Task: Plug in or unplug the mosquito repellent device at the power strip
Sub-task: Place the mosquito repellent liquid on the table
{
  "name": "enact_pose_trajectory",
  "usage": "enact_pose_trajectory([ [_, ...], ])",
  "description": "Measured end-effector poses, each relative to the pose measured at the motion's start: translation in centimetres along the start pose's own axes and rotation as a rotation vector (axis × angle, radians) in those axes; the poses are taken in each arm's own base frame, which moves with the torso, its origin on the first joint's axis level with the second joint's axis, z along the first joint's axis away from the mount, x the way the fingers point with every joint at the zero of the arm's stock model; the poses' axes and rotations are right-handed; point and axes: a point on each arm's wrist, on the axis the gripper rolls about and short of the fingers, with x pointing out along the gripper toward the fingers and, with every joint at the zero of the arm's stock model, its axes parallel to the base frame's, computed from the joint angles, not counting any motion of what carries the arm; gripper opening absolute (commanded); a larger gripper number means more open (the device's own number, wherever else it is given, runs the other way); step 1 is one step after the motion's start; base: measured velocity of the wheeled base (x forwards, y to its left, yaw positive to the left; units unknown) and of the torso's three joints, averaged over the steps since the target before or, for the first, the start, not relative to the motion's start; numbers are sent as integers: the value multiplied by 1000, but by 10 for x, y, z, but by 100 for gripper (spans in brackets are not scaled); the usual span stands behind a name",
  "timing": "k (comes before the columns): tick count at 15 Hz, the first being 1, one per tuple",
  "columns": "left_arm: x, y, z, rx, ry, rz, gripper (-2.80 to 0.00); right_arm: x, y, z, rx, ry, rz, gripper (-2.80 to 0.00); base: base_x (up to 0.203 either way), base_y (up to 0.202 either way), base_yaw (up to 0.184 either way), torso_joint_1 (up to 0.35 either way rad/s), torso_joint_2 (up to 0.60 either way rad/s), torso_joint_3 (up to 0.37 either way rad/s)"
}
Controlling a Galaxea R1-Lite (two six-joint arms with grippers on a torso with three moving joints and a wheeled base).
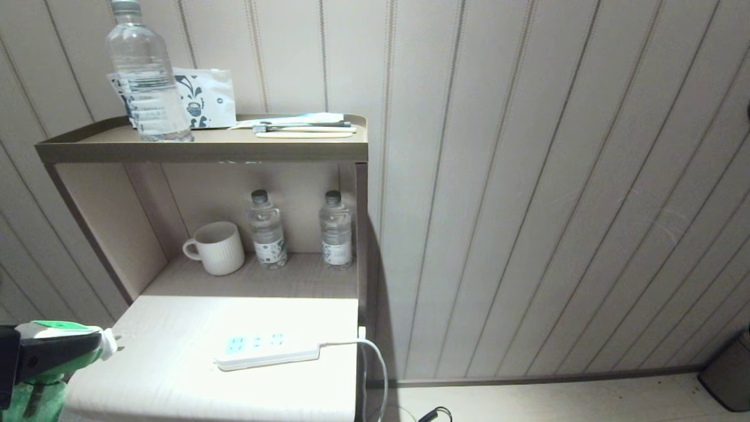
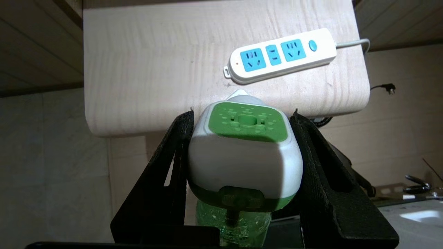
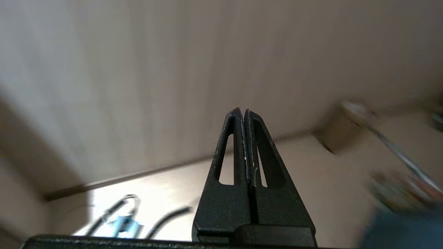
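Pale wooden lower shelf top (image 1: 176,351): carries long slim white power strip with blue sockets (image 1: 266,348), sockets upward for access, all vacant. Left gripper (image 2: 242,138), off shelf's near left edge: clamped on white plug-in mosquito repellent device with green top and green liquid bottle (image 2: 244,155), apart from strip. Right gripper (image 3: 244,114): pressed together, empty, aimed at wall and floor. No legible writing.

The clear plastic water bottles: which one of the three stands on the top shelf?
The large clear plastic water bottle stands alone on the top shelf, beside a printed white packet. The two smaller bottles stand lower, next to the white mug.
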Motion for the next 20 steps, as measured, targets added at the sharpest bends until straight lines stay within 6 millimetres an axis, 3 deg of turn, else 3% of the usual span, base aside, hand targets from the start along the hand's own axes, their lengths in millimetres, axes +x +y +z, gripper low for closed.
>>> enact_pose_trajectory([
  [4,7,0,-3,5,-56,0,-280,-9,6,-26,84,-56,333,-280,0,0,0,0,0,0],
  [12,10,0,-11,5,-50,-4,-280,-11,6,-31,105,-78,357,-280,0,0,0,0,0,0],
  [17,4,1,-33,11,-50,-34,-280,-11,6,-31,106,-76,358,-280,0,0,0,0,0,0],
  [20,11,1,-43,-5,-84,-50,-280,-11,6,-31,106,-76,357,-280,0,0,0,0,0,0],
])
